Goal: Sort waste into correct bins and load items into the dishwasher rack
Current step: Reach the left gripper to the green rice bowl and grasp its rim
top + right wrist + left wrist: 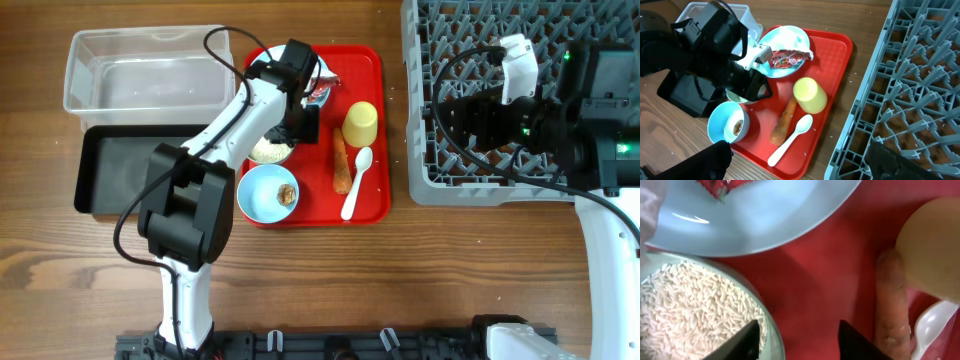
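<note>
**Left Arm Poised Over Loaded Tray, Right Arm Waits Above Rack**

The left gripper (797, 341) hangs low over the red tray (372, 80), its two fingers spread with the rice bowl's rim between them. One fingertip sits inside the rim of the pale green-white bowl (775, 337), which is filled with white rice grains (690, 310); the other is over bare red tray just beside the orange carrot (890, 300).

Behind the gripper lies the light blue plate (765, 215), carrying the red-and-silver snack wrapper (785, 58) and the crumpled white napkin (786, 36). The small yellow cup (932, 245) stands mouth-down near the carrot's far end. The white plastic spoon (932, 330) lies alongside the carrot, close to the tray's right edge.

At the tray's near left corner sits the light blue bowl (258, 190), holding a small brown food lump (287, 194).

To the tray's left on the wooden table (450, 270) are the clear tub (140, 80) and, nearer the robot, the black tray (120, 170), edge to edge. Neither holds any waste.

The right gripper (801, 152) hovers above the left part of the grey dishwasher rack (480, 185), its fingers wide apart and holding nothing. No dishes show in the visible part of the rack.
</note>
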Motion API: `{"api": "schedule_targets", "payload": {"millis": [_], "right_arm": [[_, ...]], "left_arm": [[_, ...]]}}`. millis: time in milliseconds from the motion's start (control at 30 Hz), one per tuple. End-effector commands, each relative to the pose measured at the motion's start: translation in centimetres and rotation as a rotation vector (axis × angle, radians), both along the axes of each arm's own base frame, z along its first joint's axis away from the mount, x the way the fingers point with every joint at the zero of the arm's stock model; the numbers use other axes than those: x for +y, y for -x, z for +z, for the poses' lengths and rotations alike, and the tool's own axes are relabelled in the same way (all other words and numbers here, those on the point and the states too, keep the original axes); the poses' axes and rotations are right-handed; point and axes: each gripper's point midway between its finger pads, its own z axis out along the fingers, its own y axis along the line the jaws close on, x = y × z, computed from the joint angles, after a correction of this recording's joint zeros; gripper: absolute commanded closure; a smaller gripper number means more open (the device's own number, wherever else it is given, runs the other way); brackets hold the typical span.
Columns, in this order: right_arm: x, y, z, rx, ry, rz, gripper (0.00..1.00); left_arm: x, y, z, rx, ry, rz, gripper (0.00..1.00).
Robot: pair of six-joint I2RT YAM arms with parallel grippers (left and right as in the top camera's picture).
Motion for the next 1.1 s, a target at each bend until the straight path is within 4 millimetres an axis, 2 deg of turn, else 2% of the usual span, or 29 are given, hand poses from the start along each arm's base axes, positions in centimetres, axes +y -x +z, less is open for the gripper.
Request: {"api": "schedule_targets", "payload": {"millis": [0, 400, 433, 467, 567, 767, 933, 1067], "right_arm": [[0.5, -0.2, 0.5, -0.004, -0.02, 0.016, 0.1], [0.0, 0.0, 0.0, 0.015, 0.001, -0.005, 0.1], [0.0, 0.0, 0.0, 0.015, 0.001, -0.004, 0.1], [0.0, 0.0, 0.0, 0.015, 0.001, -0.005, 0.1], [0.0, 0.0, 0.0, 0.015, 0.001, -0.005, 0.1], [0.0, -0.1, 0.0, 0.014, 0.001, -0.004, 0.1], [0.0, -0.1, 0.1, 0.014, 0.001, -0.005, 0.1], [0.0, -0.1, 0.1, 0.013, 0.0, -0.005, 0.1]], "left_arm": [[0.5, 0.0, -0.8, -0.011, -0.05, 0.003, 0.59], [0.9, -0.7, -2.5, -0.011, -0.078, 0.053, 0.72], [0.9, -0.7, -2.5, -0.011, -0.078, 0.053, 0.76], [0.9, -0.7, -2.5, -0.011, -0.078, 0.052, 0.85], [0.9, -0.6, -2.5, -0.008, -0.079, 0.052, 0.96], [1.0, -0.3, -2.3, 0.003, -0.084, 0.051, 0.96], [1.3, 0.6, 0.8, 0.022, -0.079, 0.083, 0.96], [0.4, 2.0, 4.6, 0.043, 0.001, 0.071, 0.96]]}}
